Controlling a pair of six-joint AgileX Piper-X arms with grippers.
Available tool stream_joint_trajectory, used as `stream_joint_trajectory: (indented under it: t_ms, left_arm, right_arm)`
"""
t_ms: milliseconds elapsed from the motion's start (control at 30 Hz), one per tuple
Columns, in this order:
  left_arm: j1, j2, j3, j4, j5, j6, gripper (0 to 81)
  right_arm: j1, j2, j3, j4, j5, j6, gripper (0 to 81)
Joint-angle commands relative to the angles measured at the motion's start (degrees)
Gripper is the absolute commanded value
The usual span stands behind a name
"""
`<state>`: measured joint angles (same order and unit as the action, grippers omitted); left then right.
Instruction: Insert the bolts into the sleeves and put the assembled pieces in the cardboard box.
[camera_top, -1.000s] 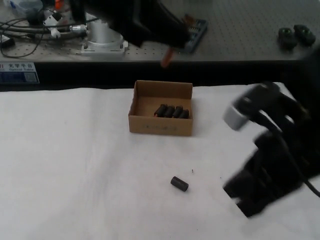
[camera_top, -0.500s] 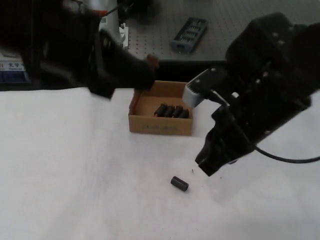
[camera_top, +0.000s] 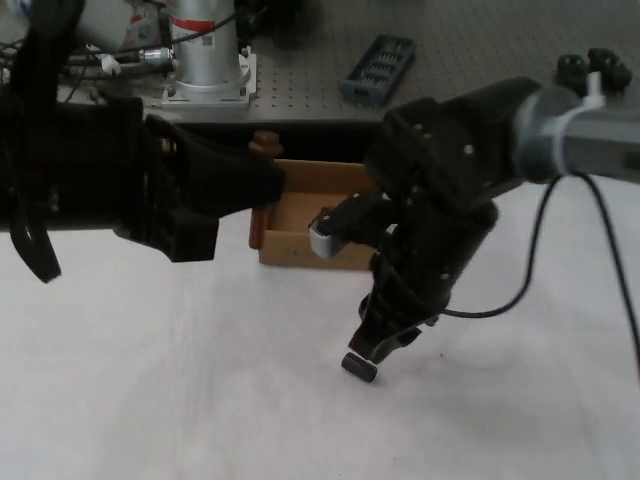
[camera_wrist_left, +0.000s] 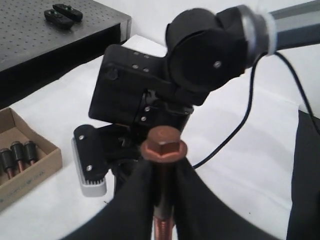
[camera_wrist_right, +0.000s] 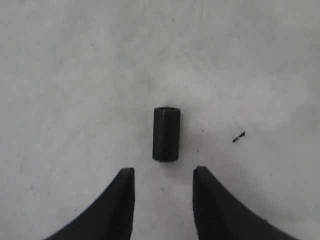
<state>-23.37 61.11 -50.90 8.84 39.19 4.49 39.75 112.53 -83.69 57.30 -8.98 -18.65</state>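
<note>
1. The cardboard box (camera_top: 290, 250) sits by the back edge of the white cloth (camera_top: 150, 380), about midway along it. Black assembled pieces (camera_wrist_left: 17, 152) lie side by side inside it.
2. The left claw (camera_wrist_left: 162, 170) is clamped on a copper bolt (camera_wrist_left: 163, 146), gripping the shank just under the hex head. The bolt stands upright at the left end of the box.
3. The right claw (camera_wrist_right: 162, 172) has its fingers apart and hangs low over the cloth, in front of the box.
4. A black sleeve (camera_wrist_right: 166, 133) lies on its side on the cloth, nearer the front edge than the box. It is just beyond the right claw's fingertips and touches neither.
</note>
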Motion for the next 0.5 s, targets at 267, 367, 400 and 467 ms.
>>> stream_joint_trajectory:
  t_ms: [267, 367, 400, 467]
  left_arm:
    - [0.02, -0.58, -0.23, -1.21, -0.07, -0.63, 0.6]
    - [0.02, -0.58, -0.23, -1.21, -0.07, -0.20, 0.6]
    - [0.02, -0.58, -0.23, -1.21, -0.07, -0.02, 0.6]
    - [0.02, -0.58, -0.23, -1.21, -0.07, 0.23, 0.6]
  right_arm:
    - [2.38, 5.51, -7.48, 3.32, 3.69, -3.11, 28.6]
    - [2.85, 7.15, -7.88, 3.70, 4.04, -3.11, 28.6]
    - [3.01, 7.58, -7.87, 4.05, 4.16, -3.11, 28.6]
    - [3.29, 8.26, -7.87, 4.62, 4.15, -3.11, 28.6]
